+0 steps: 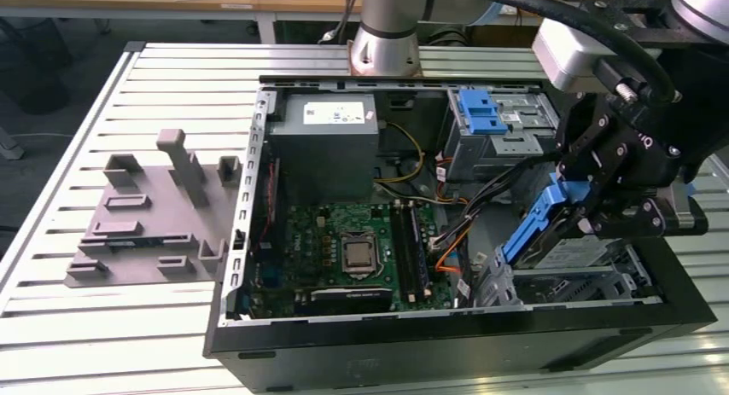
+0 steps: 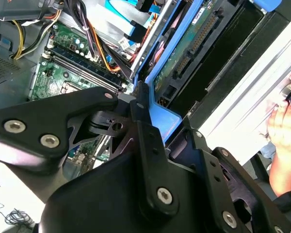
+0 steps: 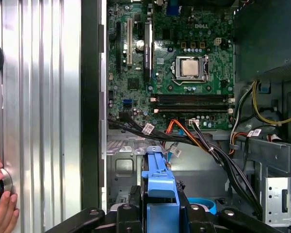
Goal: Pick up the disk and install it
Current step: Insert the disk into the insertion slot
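Half done, by my read: pickup's finished, install isn't. Gripper (image 1: 600, 209) is clenched on the disk (image 1: 566, 248), holding it tilted w/ one blue rail up, over the drive bay (image 1: 507, 284), approx 3 o'clock from the motherboard (image 1: 341, 250) in the exterior view. Disk isn't seated flat yet. Cables (image 1: 479, 199) run just beside it, at its 10 o'clock.

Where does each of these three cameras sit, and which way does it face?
Exterior view: off the arm, looking down into the open computer case; shows the arm and the gripper clamping the disk.
First wrist view: on the arm, facing down onto the motherboard, gripper in front.
Second wrist view: on the arm, looking along the gripper at the disk.
Shared: both wrist views show a person's hand.
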Robot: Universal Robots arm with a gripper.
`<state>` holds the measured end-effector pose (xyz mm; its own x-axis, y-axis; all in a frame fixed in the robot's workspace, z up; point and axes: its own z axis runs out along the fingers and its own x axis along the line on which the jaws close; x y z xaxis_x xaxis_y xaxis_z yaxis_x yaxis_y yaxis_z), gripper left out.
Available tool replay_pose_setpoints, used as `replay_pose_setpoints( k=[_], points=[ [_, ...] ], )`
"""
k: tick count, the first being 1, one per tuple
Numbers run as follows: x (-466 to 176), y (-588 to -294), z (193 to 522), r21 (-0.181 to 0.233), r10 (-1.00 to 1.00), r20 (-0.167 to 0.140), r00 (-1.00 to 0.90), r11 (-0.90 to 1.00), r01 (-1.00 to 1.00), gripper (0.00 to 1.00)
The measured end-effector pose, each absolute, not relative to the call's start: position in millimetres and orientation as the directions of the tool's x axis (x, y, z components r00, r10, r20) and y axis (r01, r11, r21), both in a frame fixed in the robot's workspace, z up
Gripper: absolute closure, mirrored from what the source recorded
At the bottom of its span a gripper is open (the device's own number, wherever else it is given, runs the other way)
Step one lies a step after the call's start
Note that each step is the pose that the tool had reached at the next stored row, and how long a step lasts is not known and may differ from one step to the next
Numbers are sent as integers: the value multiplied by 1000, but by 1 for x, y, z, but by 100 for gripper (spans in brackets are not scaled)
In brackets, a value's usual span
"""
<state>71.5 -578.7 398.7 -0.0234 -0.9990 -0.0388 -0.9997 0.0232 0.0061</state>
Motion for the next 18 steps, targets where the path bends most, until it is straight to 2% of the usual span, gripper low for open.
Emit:
replay_pose_setpoints(
  k=[18],
  points=[
    [72, -579, 382, 6, -999, -39, -23, 23, -1000, 64]
  ],
)
